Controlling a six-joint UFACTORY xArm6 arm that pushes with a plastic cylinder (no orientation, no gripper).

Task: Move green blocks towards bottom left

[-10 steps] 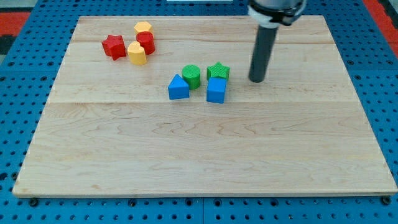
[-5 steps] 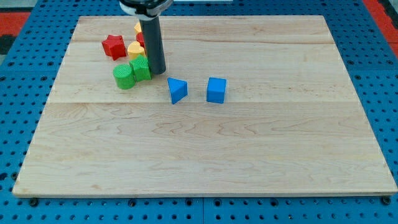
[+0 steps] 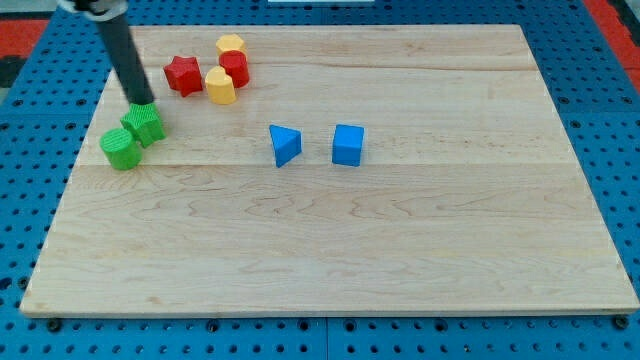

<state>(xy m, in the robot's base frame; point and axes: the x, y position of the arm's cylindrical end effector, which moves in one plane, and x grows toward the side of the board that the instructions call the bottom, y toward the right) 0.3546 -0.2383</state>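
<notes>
You're looking at a wooden counter (image 3: 330, 250) on a blue pegboard (image 3: 620, 150). There is no pincer to open or close, only a dark rod (image 3: 124, 55); my tip (image 3: 143, 103) rests at the upper edge of the green star block (image 3: 146, 124). The green cylinder block (image 3: 121, 149) touches that star at its lower left, near the counter's left edge. The blue triangular block (image 3: 285, 144) and blue cube (image 3: 348, 145) sit mid-counter, while the red star block (image 3: 182, 74), red block (image 3: 236, 67) and two yellow blocks (image 3: 220, 86) (image 3: 231, 45) cluster near the top.
</notes>
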